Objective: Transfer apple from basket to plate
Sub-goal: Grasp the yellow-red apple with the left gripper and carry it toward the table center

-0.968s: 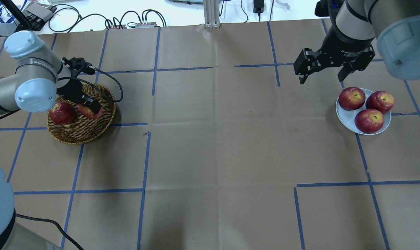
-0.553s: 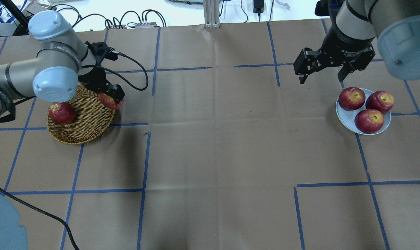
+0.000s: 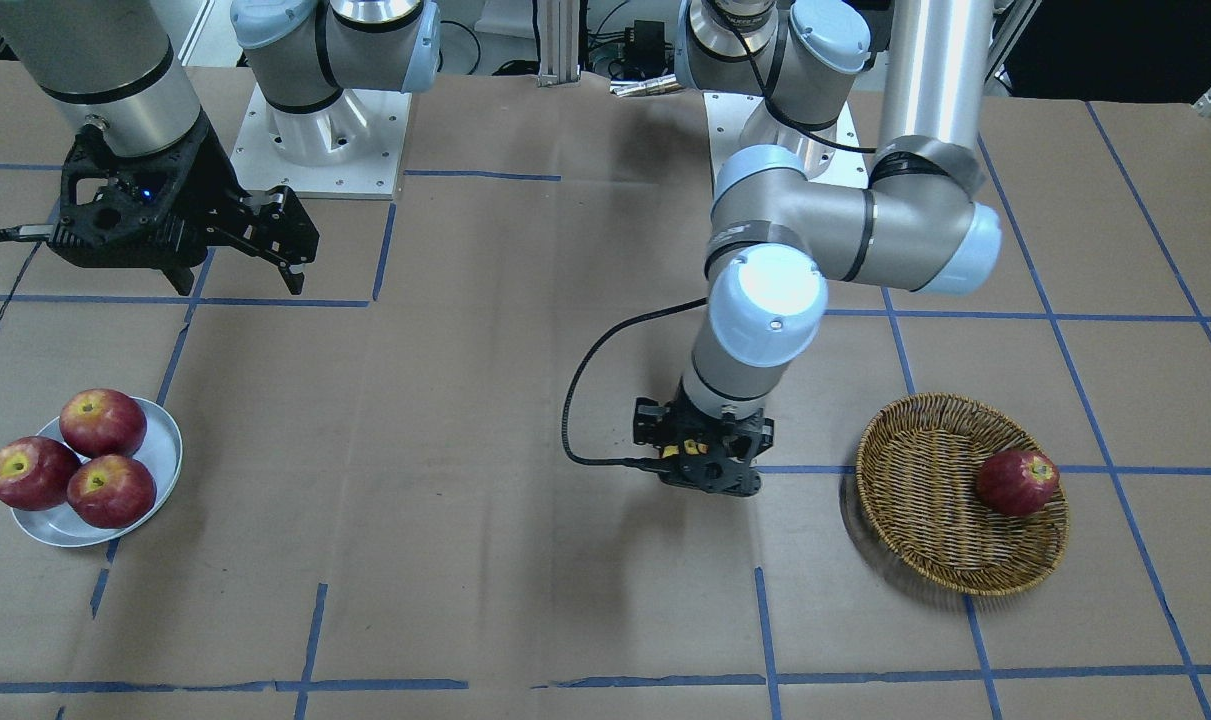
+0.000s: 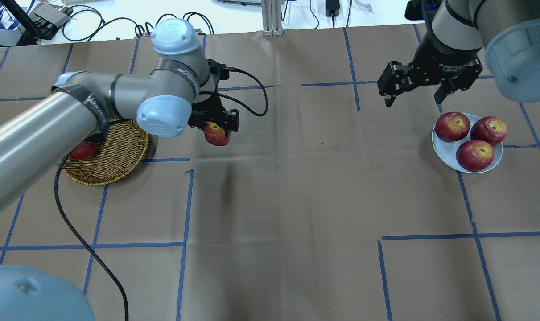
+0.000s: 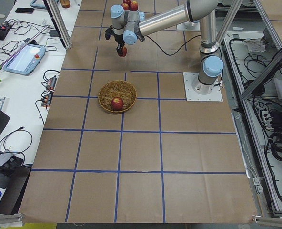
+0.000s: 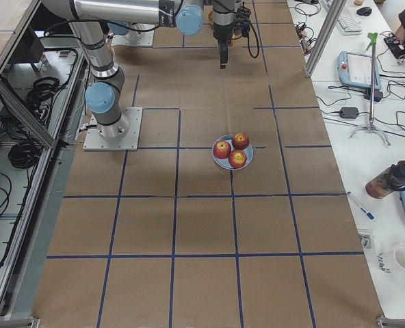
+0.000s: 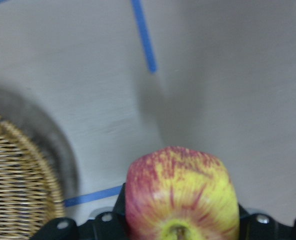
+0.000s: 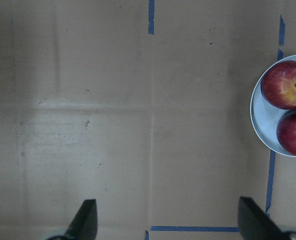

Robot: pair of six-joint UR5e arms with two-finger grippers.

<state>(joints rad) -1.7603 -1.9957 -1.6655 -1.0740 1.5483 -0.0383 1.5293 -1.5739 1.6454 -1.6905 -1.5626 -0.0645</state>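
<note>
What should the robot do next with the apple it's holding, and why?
Probably carry it sideways toward the small pale round plate. The left tool grips the red-and-yellow streaked apple in the air just beyond the round woven wicker basket, and the plate sits far off.
</note>
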